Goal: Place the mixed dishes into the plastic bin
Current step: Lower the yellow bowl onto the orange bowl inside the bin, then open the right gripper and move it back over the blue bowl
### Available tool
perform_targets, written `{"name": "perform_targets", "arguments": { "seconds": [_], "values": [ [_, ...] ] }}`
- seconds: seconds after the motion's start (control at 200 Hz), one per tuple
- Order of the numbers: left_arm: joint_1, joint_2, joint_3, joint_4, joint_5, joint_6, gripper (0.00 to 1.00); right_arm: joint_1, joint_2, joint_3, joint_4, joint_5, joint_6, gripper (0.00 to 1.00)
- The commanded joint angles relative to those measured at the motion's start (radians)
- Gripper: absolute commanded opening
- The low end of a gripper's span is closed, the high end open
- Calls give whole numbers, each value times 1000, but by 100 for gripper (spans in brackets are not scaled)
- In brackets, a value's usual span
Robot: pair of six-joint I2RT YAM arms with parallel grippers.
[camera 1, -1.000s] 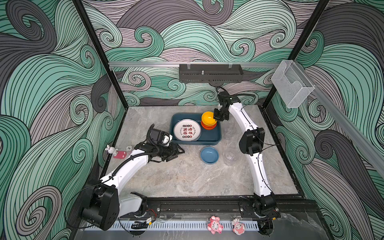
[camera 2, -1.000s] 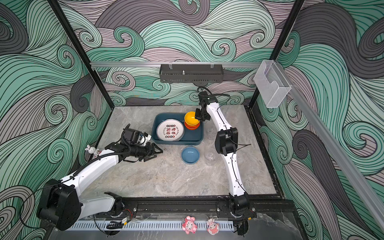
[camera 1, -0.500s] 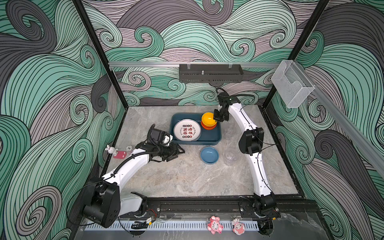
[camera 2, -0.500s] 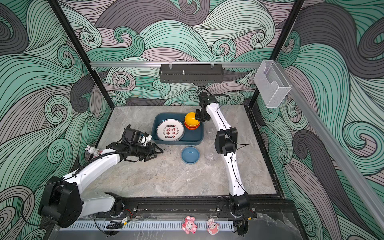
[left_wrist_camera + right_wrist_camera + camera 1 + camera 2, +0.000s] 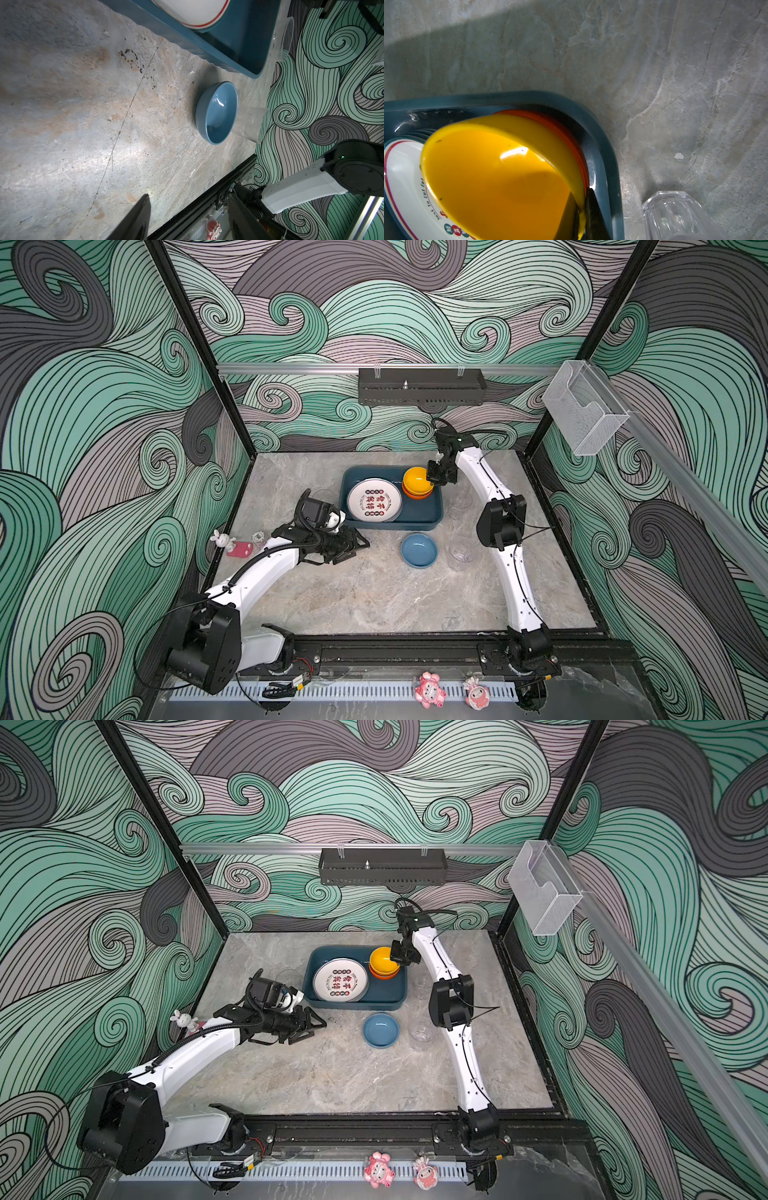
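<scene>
My right gripper (image 5: 581, 218) pinches the rim of the yellow bowl (image 5: 415, 480). The bowl tilts over an orange bowl (image 5: 415, 494) in a far corner of the blue bin (image 5: 415, 515). A white plate (image 5: 374, 502) lies in the bin beside them. My left gripper (image 5: 358, 544) is open and holds nothing, near the bin. A blue bowl (image 5: 419, 549) and a clear glass (image 5: 460, 556) stand on the table (image 5: 374, 597) outside the bin.

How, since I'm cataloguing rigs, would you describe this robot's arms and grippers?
Both arms are alike: the left arm and right arm have curved white shells between bulky black joint housings, with thin black cables running outside. The left gripper and right gripper are black, with flat, tapering fingers.
</scene>
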Motion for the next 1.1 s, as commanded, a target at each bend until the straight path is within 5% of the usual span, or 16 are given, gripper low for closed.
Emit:
{"name": "perform_targets", "arguments": {
  "seconds": [0.0,0.29,0.705,1.096],
  "values": [
    [-6,8,-4,13,20,-6,62,-7,5,19,-3,1,12,10],
    [-5,-3,-6,12,23,-10,62,-5,-23,5,-3,-3,18,20],
    [-6,-81,0,-17,-11,-10,62,18,-262,-168,4,18,-9,27],
    [-6,-123,53,-66,-25,9,62,82,-733,-853,284,-90,2,26]
  ]
}}
